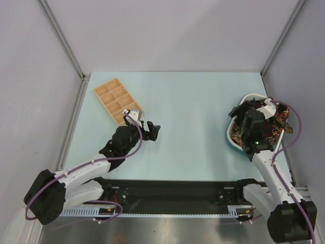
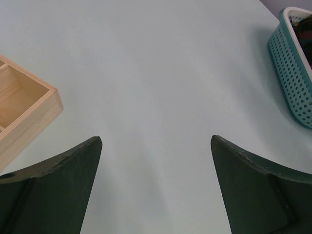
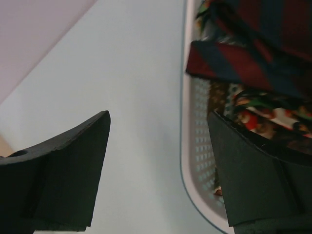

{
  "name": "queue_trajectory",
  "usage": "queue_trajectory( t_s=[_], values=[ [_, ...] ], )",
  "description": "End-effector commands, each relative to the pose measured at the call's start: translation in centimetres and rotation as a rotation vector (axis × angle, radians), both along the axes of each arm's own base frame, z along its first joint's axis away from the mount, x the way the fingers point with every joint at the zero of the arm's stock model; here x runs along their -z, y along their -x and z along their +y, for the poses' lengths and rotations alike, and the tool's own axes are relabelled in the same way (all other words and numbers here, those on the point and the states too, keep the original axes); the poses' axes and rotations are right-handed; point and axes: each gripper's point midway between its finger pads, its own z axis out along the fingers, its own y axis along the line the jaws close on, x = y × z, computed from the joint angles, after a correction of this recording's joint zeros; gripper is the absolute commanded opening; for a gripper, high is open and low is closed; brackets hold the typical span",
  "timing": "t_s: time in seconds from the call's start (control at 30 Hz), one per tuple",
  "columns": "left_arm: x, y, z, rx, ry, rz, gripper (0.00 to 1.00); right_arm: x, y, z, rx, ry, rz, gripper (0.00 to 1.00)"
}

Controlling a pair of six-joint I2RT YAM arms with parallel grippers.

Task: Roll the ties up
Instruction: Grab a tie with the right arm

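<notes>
Right end effector (image 3: 158, 131) open, hovering over the teal basket (image 3: 187, 161) rim at desk (image 1: 193, 101) right edge. Ties (image 1: 278, 124) piled inside the basket, navy-red striped tie (image 3: 253, 48) on top, just beyond the right finger. Left end effector (image 2: 156, 141) open over bare desk, beside the wooden tray (image 2: 24, 105), well apart from the ties.
</notes>
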Motion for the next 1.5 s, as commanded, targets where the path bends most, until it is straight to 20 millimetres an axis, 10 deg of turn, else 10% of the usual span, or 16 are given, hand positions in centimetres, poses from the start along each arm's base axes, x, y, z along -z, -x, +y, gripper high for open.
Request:
queue_trajectory(
  t_s=[0.0,0.43,0.87,1.47],
  values=[
    [-2.3,-0.1,-0.8,0.02,0.049,-0.044,1.0,-0.4,1.1,-5.4,0.27,0.023,0.078,0.87],
    [-2.1,0.1,-1.4,0.044,0.052,-0.028,1.0,1.1,2.0,-13.7,0.586,-0.026,0.209,1.0],
    [-2.0,0.0,-1.4,0.041,0.04,-0.031,1.0,0.9,-4.3,-10.5,0.405,0.123,0.29,0.87],
    [-1.8,0.1,-1.8,0.058,0.034,-0.02,1.0,9.1,-7.3,-8.6,0.368,0.06,0.513,0.91]
  ],
)
